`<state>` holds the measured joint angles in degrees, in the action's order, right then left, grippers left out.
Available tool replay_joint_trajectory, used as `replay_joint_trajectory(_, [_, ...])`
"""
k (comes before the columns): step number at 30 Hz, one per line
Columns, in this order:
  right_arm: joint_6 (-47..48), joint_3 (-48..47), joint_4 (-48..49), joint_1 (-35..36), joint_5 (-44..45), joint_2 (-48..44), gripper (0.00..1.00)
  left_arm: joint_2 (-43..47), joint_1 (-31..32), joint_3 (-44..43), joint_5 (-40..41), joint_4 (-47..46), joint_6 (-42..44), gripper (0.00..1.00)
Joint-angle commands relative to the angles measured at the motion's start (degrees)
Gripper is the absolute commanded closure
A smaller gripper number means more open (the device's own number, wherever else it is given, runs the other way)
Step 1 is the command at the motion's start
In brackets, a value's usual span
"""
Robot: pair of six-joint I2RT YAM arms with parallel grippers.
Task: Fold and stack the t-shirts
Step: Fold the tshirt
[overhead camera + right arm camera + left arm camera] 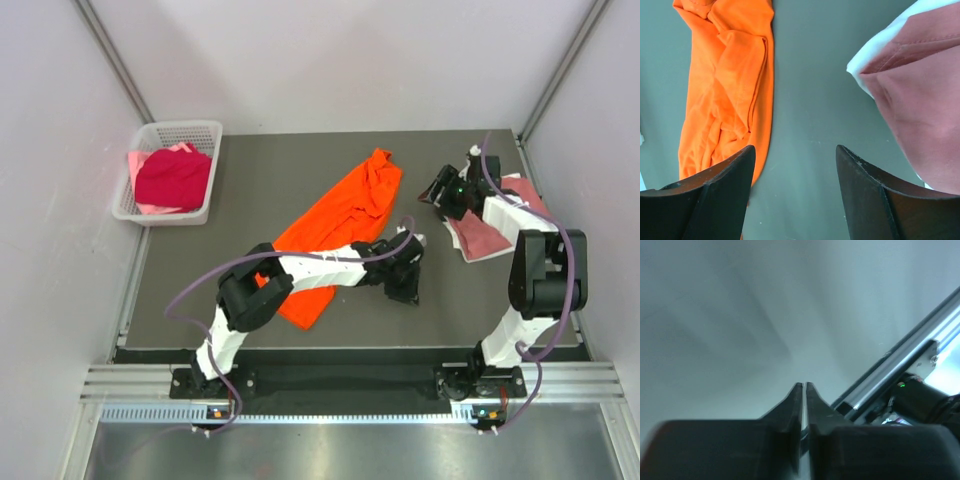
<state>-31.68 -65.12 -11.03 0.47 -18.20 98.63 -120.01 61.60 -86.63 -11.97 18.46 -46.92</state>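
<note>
The orange t-shirt [340,215] is laid out for folding; the left gripper [803,386] is pressed together empty, the right gripper [795,149] parted wide beside it.

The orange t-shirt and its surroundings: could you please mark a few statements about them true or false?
1. The orange t-shirt lies in the basket. False: it lies on the table; the basket holds a crimson shirt.
2. The right tool is open. True.
3. The left tool grips the orange t-shirt. False: it is shut on nothing.
4. The dusty rose shirt lies on a white shirt. True.
</note>
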Motion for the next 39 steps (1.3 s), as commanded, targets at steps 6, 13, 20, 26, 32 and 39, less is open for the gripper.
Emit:
replay_joint_trajectory(6, [-0.2,2.3,3.9,1.3,-1.7,-0.2,0.33,17.9,-6.8,8.6,11.4,8.2,5.2,0.45])
replay_joint_trajectory(13, [-1.7,-3.0,4.3,5.3,-1.5,6.9,0.30,38.2,-28.1,28.9,10.0,10.5,11.4,0.38])
replay_joint_trajectory(20, [-2.5,-14.1,1.6,7.6,-2.6,16.9,0.25,42.0,-45.9,36.2,9.2,11.2,15.8,0.30])
replay_joint_trajectory(26, [-3.0,-24.3,-1.5,7.9,-4.6,25.7,0.28,41.2,-52.5,41.4,6.3,4.5,13.0,0.23])
replay_joint_trajectory(32, [-3.7,-33.8,-4.3,8.1,-6.8,34.5,0.39,39.2,-54.7,43.9,5.6,1.8,13.1,0.23])
replay_joint_trajectory(39, [-4.2,-36.6,-4.0,8.7,-7.0,37.1,0.59,38.6,-56.4,45.8,5.5,0.3,13.2,0.30])
